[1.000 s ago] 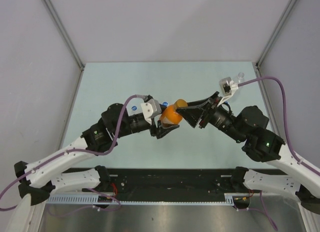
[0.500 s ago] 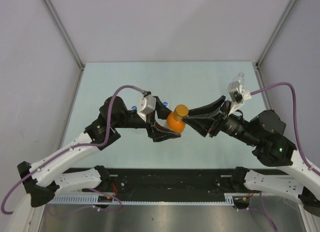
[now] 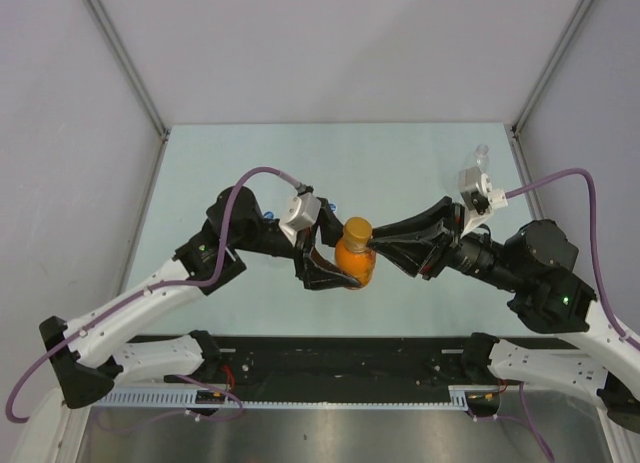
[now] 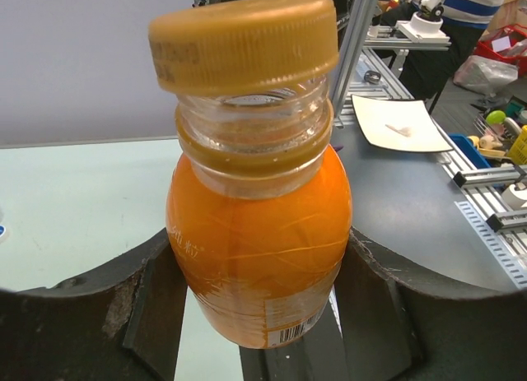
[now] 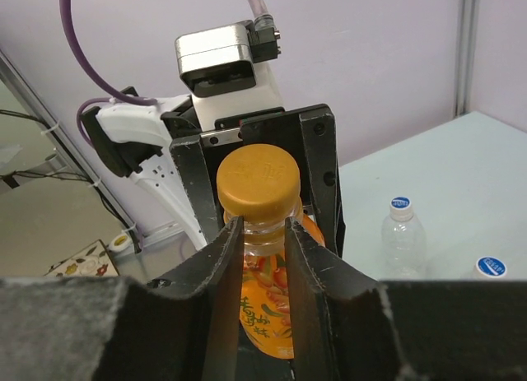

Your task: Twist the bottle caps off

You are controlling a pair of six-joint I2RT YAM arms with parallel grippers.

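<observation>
The orange bottle [image 3: 356,262] is upright and clamped by its body between my left gripper's [image 3: 338,260] fingers [image 4: 136,303]. Its orange cap [image 4: 244,40] sits tilted and loose on the neck threads. My right gripper [image 3: 374,242] is beside the cap on its right. In the right wrist view its fingers [image 5: 222,257] stand a narrow gap apart in front of the neck, just under the cap [image 5: 258,180], and hold nothing. A small clear bottle [image 5: 403,241] with a blue cap [image 5: 399,203] stands on the table behind. Another blue cap [image 5: 492,266] shows at the right edge.
A clear bottle top [image 3: 481,151] shows at the table's back right corner. A blue cap [image 3: 266,216] peeks out behind the left arm. The pale green table [image 3: 240,163] is bounded by grey walls at the left, the right and the back.
The left gripper has carried the orange bottle nearer and stood it more upright. The right gripper has come a little nearer too and now sits beside the cap.
</observation>
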